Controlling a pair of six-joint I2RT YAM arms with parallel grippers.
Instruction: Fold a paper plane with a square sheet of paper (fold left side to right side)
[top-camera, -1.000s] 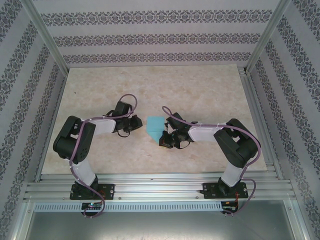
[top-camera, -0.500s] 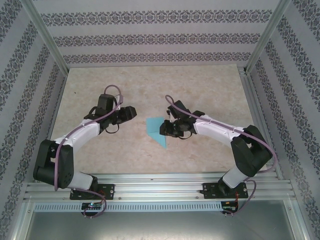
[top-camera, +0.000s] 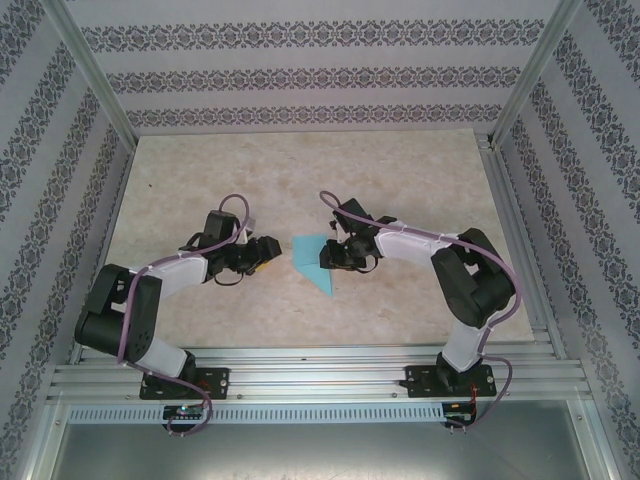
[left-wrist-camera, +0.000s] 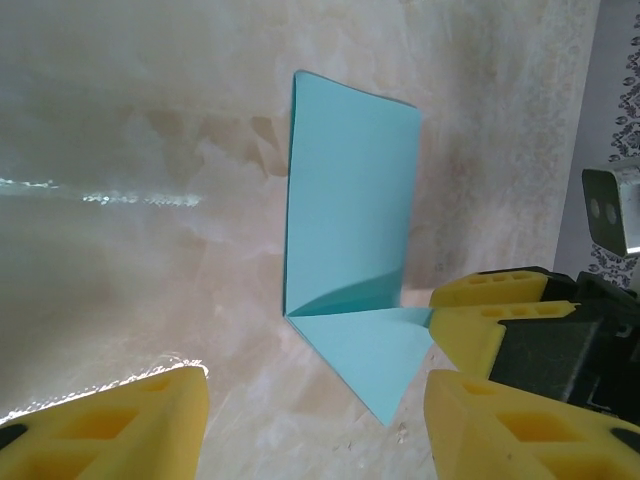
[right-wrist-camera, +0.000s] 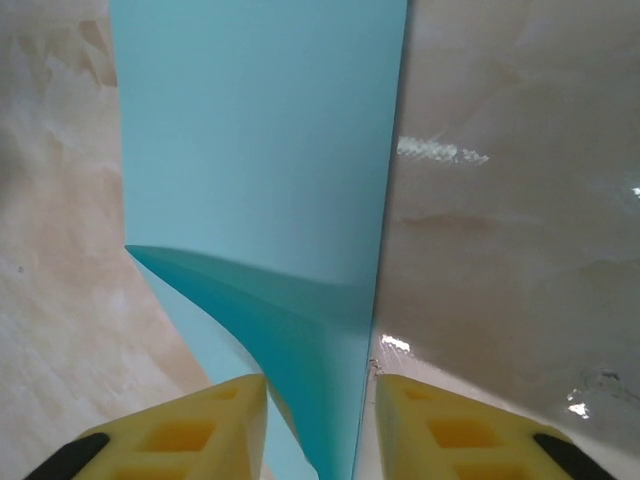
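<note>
**Jaws and sheet during the left-to-right fold.** Jaws on both arms are shown parted. Those of the right gripper (right-wrist-camera: 318, 385) are set astride a raised fold of the square sheet of paper (right-wrist-camera: 250, 140), with one yellow finger on either side. The fingers stand far wider apart than the thin paper, so nothing is judged to be clamped. This stance is read as a loose guard that keeps the fold from falling away while a firmer hold is prepared.

The sheet is located near the middle of the surface (top-camera: 400, 180), between the two arms, where it can be reached from either side. It is not laid as a flat square. A rectangular panel and a pointed triangular flap are joined at a crease, and the shadow along that crease suggests that part of the paper is lifted.

In the left wrist view, a finger of the right gripper is seen at the flap's right corner; whether it touches cannot be told. The left gripper (left-wrist-camera: 315, 385) is held empty just to the left of the sheet and aimed at it. It is presumably placed there to take the left side and carry it rightward. Patterned walls (top-camera: 300, 60) are kept well apart from the work.
</note>
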